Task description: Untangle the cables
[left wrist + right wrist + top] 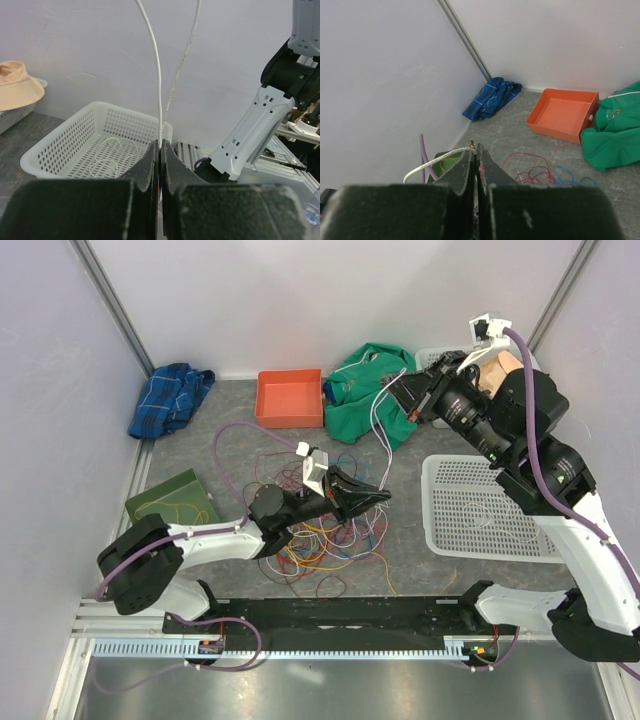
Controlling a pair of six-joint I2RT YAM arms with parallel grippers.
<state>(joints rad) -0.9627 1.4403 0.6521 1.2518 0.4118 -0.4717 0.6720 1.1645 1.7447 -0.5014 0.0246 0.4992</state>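
1. Right now the left gripper [378, 496] is clenching shut on a white cable [156, 75] over the middle of the table [410, 565]. Two white strands are rising from between its closed jaws.
2. The right gripper [402, 392] is hovering higher up, toward 1 o'clock from the table's middle. It is also pinching that white cable, jaws pressed together. A short length is curling out to the left of its fingertips in the right wrist view.
3. Between the two grippers the white cable is hanging in the air, off the table.
4. A tangle of cables [320, 540] in red, orange, blue and purple is lying on the table at about 6 o'clock, under and just behind the left gripper.
5. A white basket [432, 510] is sitting at 3 o'clock, with a loose white coil [107, 155] lying inside it.
6. An orange tray [290, 398] is sitting at 12 o'clock, and a green garment [360, 390] is bunching up just right of it.
7. A blue plaid cloth [170, 398] is lying at 10 o'clock, and a dark green board [170, 498] at 9 o'clock.
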